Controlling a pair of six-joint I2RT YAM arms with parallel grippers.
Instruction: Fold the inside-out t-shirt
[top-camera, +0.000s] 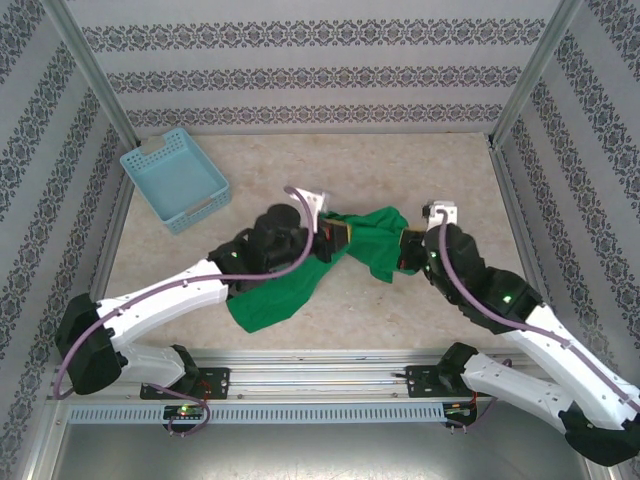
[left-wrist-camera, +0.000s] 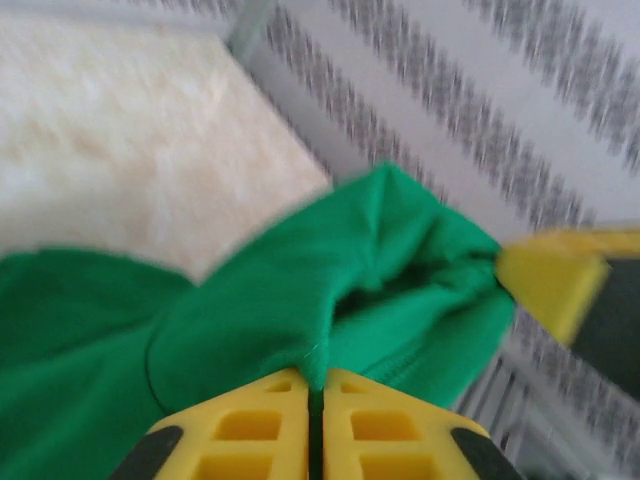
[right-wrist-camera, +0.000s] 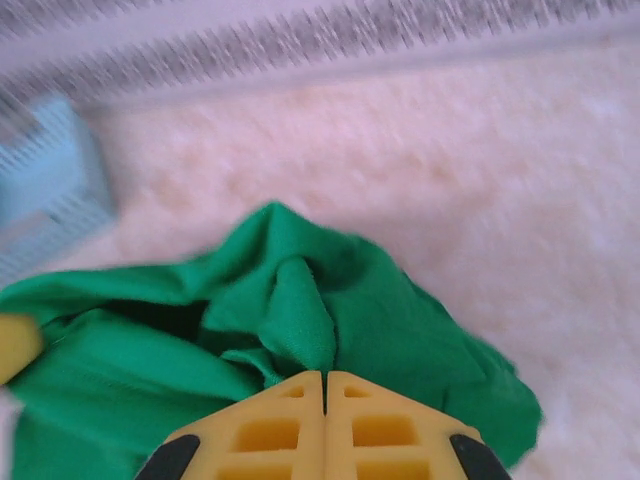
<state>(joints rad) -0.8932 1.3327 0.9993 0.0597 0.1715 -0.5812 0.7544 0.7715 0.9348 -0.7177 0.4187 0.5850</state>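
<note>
Left gripper (left-wrist-camera: 315, 385), nearest the lens in its own wrist view: yellow jaws drawn together, a raised fold of the t-shirt (left-wrist-camera: 330, 290) pinched at their tips. Right gripper (right-wrist-camera: 325, 378), likewise close to its lens: jaws together, clamped on a ridge of the same green cloth that runs straight into them. T-shirt, top view (top-camera: 372, 243): bunched and unfolded, near the middle of the table (top-camera: 400, 165), its upper part gathered between the two grippers, which face each other from left (top-camera: 335, 235) and right (top-camera: 405, 250) with the cloth hanging between them. Long axis: diagonal, from the gathered end at the right gripper down and leftward to a loose tail by the left forearm, toward the near edge. Bulk of the fabric: on the left arm's side, partly hidden under that arm, so the left arm is the nearer to most of it; the right gripper holds only the far end of the bunch. No collar, sleeve or white tag can be made out. Basket (top-camera: 175, 178): light blue, at the far left corner, well apart from the shirt. Judgement: the fold has not begun; the next move likely turns on drawing the two holds apart along that diagonal to open the bunch flat.
</note>
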